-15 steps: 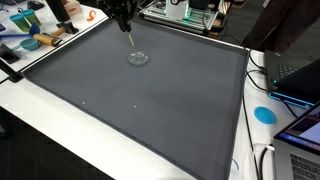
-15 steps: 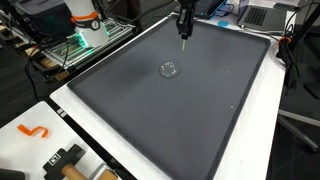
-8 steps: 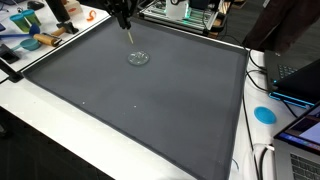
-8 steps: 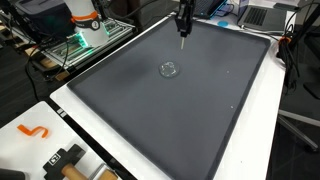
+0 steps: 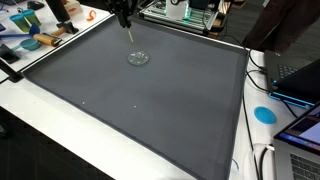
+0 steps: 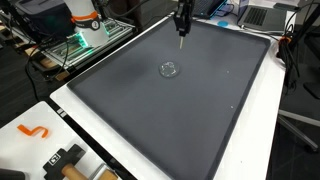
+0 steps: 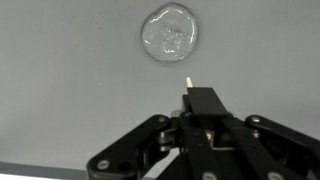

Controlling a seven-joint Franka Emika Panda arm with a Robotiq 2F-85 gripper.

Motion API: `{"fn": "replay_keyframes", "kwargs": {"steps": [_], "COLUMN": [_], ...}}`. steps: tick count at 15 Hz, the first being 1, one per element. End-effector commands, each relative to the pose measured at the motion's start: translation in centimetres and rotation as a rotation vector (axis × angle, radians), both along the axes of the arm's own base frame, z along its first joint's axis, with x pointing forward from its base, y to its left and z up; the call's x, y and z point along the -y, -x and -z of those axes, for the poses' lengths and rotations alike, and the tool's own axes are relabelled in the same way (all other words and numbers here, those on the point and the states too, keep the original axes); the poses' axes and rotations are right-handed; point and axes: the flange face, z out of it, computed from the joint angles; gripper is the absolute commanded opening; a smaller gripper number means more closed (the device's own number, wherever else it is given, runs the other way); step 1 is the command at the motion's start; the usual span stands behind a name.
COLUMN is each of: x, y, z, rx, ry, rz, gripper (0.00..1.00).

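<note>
The gripper (image 7: 203,103), pinched on a thin stick (image 7: 189,80), probably needed a steady, straight hold above the clear round thing (image 7: 170,35) at top middle.

1. a white table (image 5: 50,130) carries everything; its bare top shows as a border in both exterior views.
2. a large dark grey mat (image 5: 150,110) lies flat on it and covers most of the top, its edges just inside the table's.
3. a small clear round dish (image 5: 138,58) rests on the mat, toward the far side and well apart from every edge; the wrist view shows it flat on the grey surface.
4. a blue disc (image 5: 264,114) lies on the white strip beside the mat.
5. an orange hook (image 6: 35,131) and a black-and-orange tool (image 6: 65,160) lie on the white corner, off the mat.
</note>
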Motion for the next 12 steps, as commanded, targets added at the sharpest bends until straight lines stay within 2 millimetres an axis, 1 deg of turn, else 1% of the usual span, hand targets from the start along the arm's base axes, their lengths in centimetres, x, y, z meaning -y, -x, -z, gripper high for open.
{"fn": "replay_keyframes", "kwargs": {"steps": [1,2,4,9,12], "x": [0.0,0.0,0.4,0.4,0.7], "y": [0.0,0.0,0.5,2.2,3.1], "z": [0.0,0.0,1.3,4.5,6.1], "rx": [-0.001,-0.001,-0.036,-0.11,-0.142], "ry": [0.0,0.0,0.005,0.001,0.011], "rz": [0.0,0.0,0.002,-0.015,-0.01], "gripper": [0.13,0.03,0.03,0.03,0.03]}}
